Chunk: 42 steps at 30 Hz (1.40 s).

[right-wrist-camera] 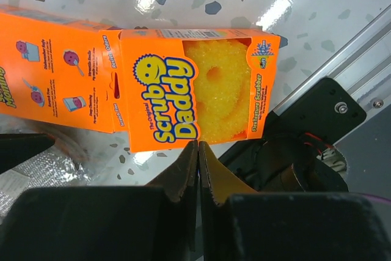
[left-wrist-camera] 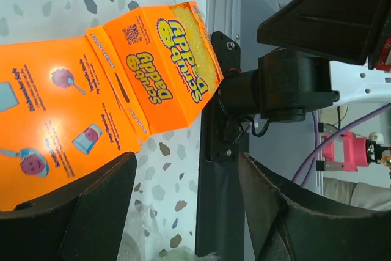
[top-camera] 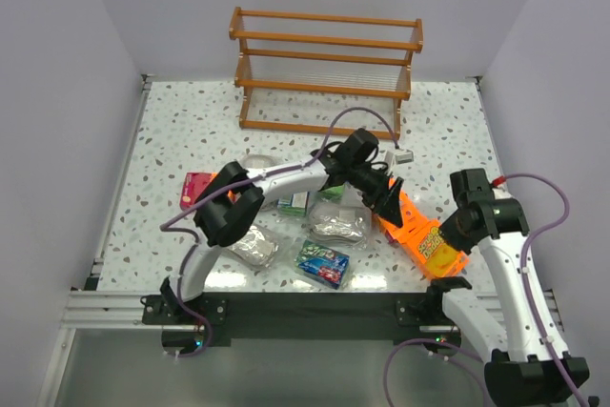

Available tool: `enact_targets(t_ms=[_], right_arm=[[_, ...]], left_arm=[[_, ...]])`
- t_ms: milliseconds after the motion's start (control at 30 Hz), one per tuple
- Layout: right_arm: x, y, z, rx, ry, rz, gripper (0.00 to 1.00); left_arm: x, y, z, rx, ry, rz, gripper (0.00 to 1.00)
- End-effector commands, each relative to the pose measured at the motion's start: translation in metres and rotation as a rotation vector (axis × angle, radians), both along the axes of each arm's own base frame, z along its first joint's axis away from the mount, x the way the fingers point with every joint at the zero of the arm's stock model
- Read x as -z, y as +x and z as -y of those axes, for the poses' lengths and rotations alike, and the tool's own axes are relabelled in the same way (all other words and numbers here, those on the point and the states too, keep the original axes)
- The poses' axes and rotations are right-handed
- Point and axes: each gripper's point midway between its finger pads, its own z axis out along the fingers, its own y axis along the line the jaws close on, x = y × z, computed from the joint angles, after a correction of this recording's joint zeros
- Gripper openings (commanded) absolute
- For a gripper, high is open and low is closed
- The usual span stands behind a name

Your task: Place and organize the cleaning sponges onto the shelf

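Two flat orange packs lie end to end at the near right of the table; the nearer one shows a yellow sponge through its window. My left gripper hovers over their far end, open and empty, with the packs to the right of its fingers. My right gripper is shut and empty, its tips just at the near edge of the windowed pack. The wooden shelf stands at the back, its tiers bare.
A pink-red pack lies at the left. Silvery wrapped packs and a blue-green box lie mid-table, with a green box under the left arm. The table's black front rail is close to the packs.
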Motion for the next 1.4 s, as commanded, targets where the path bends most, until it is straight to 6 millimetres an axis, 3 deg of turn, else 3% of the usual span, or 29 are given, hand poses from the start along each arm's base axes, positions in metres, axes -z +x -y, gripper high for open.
enact_targets(t_ms=[0,200,333,467,600,633,767,900,1067,1167,1367], right_arm=[[0.011,-0.039,0.0,0.005,0.006,-0.164,0.04],[0.016,-0.037,0.007,-0.006,-0.039,-0.224,0.03],[0.023,-0.024,0.004,-0.039,-0.031,-0.242,0.04],[0.037,-0.025,0.005,-0.069,-0.043,-0.31,0.06],[0.045,-0.023,-0.001,-0.094,-0.011,-0.328,0.04],[0.048,-0.021,-0.002,-0.101,-0.006,-0.335,0.03],[0.055,-0.018,-0.004,-0.117,-0.002,-0.364,0.02],[0.069,-0.011,-0.007,-0.115,0.009,-0.368,0.02],[0.084,0.001,-0.006,-0.102,-0.001,-0.368,0.01],[0.092,0.013,-0.01,-0.118,0.014,-0.343,0.01],[0.091,0.061,-0.037,-0.287,0.12,-0.178,0.0]], left_arm=[[-0.015,-0.005,0.016,0.064,-0.049,0.039,0.73],[-0.005,-0.011,0.03,0.094,-0.028,0.029,0.74],[0.003,-0.007,0.031,0.065,0.003,0.035,0.74],[-0.008,0.005,0.023,0.001,0.023,0.076,0.74],[-0.052,0.028,0.0,-0.12,-0.027,0.117,0.74],[-0.061,0.043,-0.011,-0.17,-0.037,0.12,0.74],[-0.101,0.072,-0.053,-0.315,-0.101,0.14,0.74],[-0.126,0.088,-0.082,-0.387,-0.127,0.185,0.74],[-0.139,0.086,-0.097,-0.403,-0.13,0.21,0.75],[-0.136,0.084,-0.103,-0.416,-0.124,0.21,0.75],[-0.117,0.089,-0.114,-0.422,-0.075,0.2,0.75]])
